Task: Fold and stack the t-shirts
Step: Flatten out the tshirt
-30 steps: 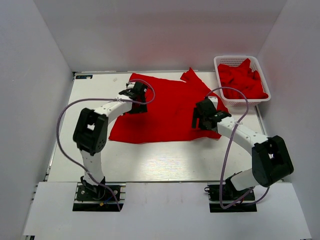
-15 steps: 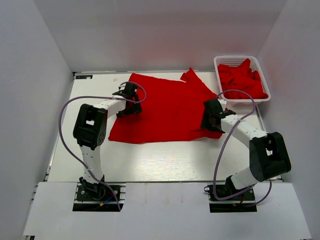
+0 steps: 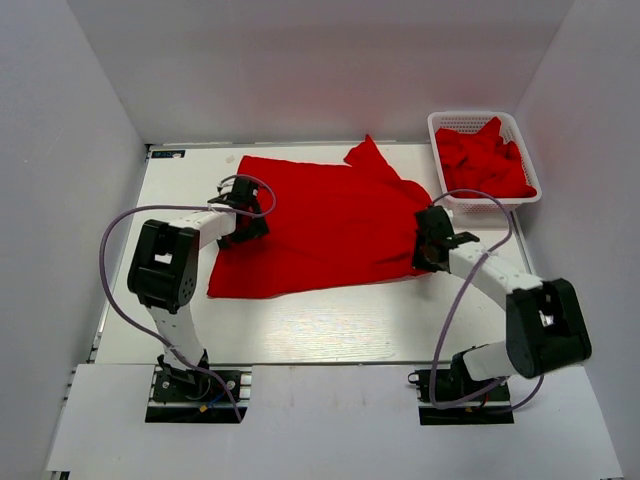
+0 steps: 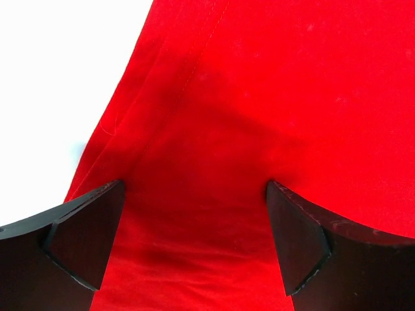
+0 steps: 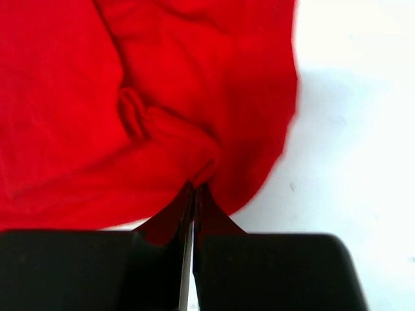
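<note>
Since the t-shirt [image 3: 320, 225] lies spread on the table [image 3: 330, 320], right end effector [image 5: 194, 189] pinches a bunched fold at its near-right corner, likely to fold; left end effector [image 4: 194, 188] hangs wide over the left edge, nothing gripped; spare t-shirts [image 3: 485, 160] sit in the far-right basket [image 3: 480, 117]

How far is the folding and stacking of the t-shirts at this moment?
Done: one t-shirt lies spread on the table; no fold shows yet. In hand: the right end effector pinches its right edge; the left end effector hangs open over its left side. Left: folding it, then the shirts in the basket.
</note>
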{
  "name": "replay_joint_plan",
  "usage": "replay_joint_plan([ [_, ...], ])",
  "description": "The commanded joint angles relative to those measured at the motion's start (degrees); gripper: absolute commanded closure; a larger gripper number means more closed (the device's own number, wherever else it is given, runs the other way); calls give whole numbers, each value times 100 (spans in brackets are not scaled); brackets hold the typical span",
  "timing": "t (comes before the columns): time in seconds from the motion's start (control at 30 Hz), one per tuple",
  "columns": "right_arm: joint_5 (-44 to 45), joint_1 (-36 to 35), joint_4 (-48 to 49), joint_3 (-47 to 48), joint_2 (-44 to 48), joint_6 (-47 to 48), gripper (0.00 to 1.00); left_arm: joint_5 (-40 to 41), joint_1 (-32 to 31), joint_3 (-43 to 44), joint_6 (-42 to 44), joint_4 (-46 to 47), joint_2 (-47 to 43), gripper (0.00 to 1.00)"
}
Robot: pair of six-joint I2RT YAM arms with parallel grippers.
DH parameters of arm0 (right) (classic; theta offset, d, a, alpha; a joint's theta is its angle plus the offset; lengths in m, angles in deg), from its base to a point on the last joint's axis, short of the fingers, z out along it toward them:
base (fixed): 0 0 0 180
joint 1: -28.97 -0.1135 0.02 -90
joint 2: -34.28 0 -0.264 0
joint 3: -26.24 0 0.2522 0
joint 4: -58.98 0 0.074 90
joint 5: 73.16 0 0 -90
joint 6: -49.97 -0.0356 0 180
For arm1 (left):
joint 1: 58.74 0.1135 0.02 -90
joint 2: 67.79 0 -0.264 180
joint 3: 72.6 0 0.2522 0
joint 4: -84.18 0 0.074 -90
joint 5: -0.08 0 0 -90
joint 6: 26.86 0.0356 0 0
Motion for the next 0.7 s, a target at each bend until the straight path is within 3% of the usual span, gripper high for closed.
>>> replay_joint_plan([
  [0.0, 91, 39, -289, -294, 767, -8, 100, -15, 122, -437, -86, -539, -194, 0],
  [0.27, -92, 57, -1494, -1173, 2901, -824, 98, -15, 122, -701, -139, -538, -546, 0],
  [0.3, -189, 57, -1547, -1487, 3008, -869, 81, -76, 122, -701, -139, -538, -546, 0],
  [0.4, -514, 4, -1846, -1570, 3281, -1300, 68, -138, 122, -754, -139, -538, -546, 0],
  [0.43, -707, 39, -1969, -1483, 3290, -1352, 50, -138, 122, -754, -139, -538, -546, 0],
  [0.53, -402, 4, -2128, -1009, 3247, -1100, 29, -138, 122, -754, -139, -608, -651, 0],
  [0.67, -752, -49, -1184, -586, 2879, -264, 28, -200, 53, -701, 27, -608, -765, 0],
])
